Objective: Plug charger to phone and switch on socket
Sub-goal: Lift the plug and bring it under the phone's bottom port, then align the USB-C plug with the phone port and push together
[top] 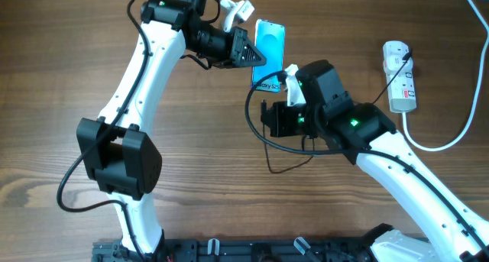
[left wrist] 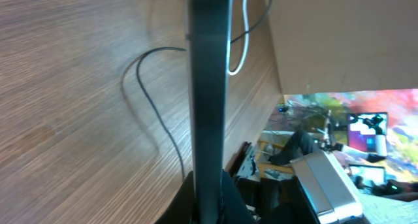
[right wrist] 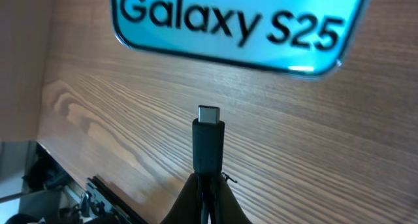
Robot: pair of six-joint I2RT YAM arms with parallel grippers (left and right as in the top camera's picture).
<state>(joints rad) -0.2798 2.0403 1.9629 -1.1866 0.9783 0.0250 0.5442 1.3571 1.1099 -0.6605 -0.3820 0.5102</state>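
The phone has a cyan screen with a white band of text at its near end. My left gripper is shut on the phone's left edge; in the left wrist view the phone shows edge-on between the jaws. My right gripper is shut on the charger plug, whose metal tip points at the phone's lower end a short gap away. The black charger cable loops below the right arm. The white socket lies at the right.
The socket's thick white cord curves off the right side of the table. A black cable and a white cord lie on the wood in the left wrist view. The robot base rail runs along the front edge.
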